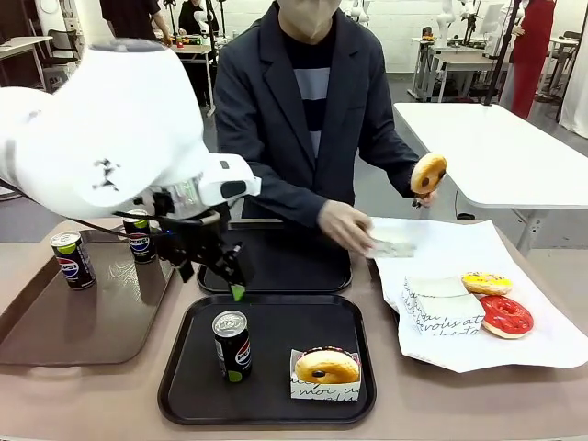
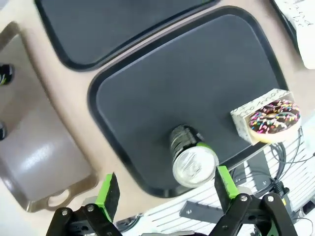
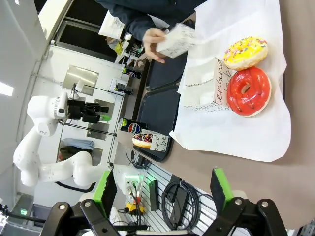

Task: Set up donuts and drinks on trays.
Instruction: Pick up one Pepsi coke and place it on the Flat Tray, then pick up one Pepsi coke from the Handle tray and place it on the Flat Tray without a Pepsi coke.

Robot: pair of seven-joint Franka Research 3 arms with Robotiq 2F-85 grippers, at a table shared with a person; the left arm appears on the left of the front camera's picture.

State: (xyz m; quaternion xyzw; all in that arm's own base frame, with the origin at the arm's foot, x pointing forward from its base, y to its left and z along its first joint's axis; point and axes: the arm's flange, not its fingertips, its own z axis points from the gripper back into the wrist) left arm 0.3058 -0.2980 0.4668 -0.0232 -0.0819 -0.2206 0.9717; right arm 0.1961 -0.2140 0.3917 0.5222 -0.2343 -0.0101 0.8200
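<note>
Landmark: near tray. We see one can upright on its left half and a chocolate donut in a paper holder at its right front corner. The two stand apart.

We find the left gripper over the near tray's far left edge, jaws wide apart and holding nothing. In its wrist view the can top lies below, between the green pads, untouched. We find the right gripper spread and empty too, over the bench off to the right of the near tray.

Around the near tray:
- Just behind it is the second tray.
- Left of it, the brown tray carries two more cans. The left arm hides its far part.
- Right of it, a white sheet bears a yellow donut and a red donut, touching, beside empty holders.
- Behind the sheet, the person lifts a fourth donut in one hand. The other hand grips a spare holder at the sheet's far left corner.
</note>
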